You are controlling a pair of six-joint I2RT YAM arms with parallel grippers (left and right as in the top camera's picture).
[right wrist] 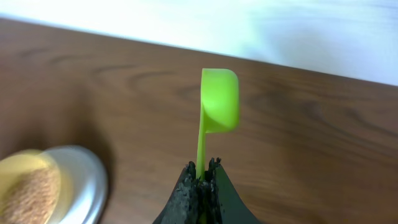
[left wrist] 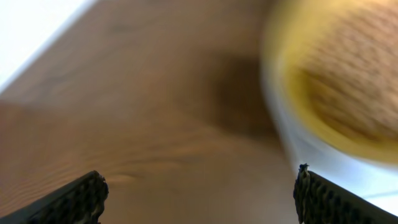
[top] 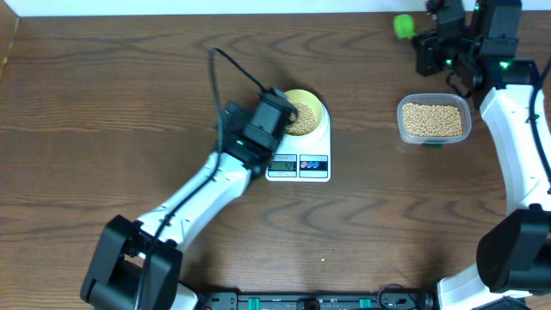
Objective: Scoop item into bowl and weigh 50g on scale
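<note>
The pale-yellow bowl (top: pixel 308 107) holds tan beans (top: pixel 301 120) and stands on the white scale (top: pixel 299 165). My left gripper (top: pixel 288 115) hangs at the bowl's left side. In the left wrist view its jaws (left wrist: pixel 199 190) stand wide open over bare wood, with the blurred bowl (left wrist: pixel 336 93) to the upper right. At the far right, my right gripper (top: pixel 428 39) is shut on the handle of a green scoop (top: pixel 403 26). The right wrist view shows the scoop (right wrist: pixel 219 99) standing up from the shut fingers (right wrist: pixel 202 169), with the bowl (right wrist: pixel 25 186) at the lower left.
A clear plastic tub (top: pixel 434 120) full of beans sits right of the scale, below the right gripper. The scale's display and red and blue buttons (top: pixel 313 164) face the front edge. A black cable (top: pixel 225 69) loops over the left arm.
</note>
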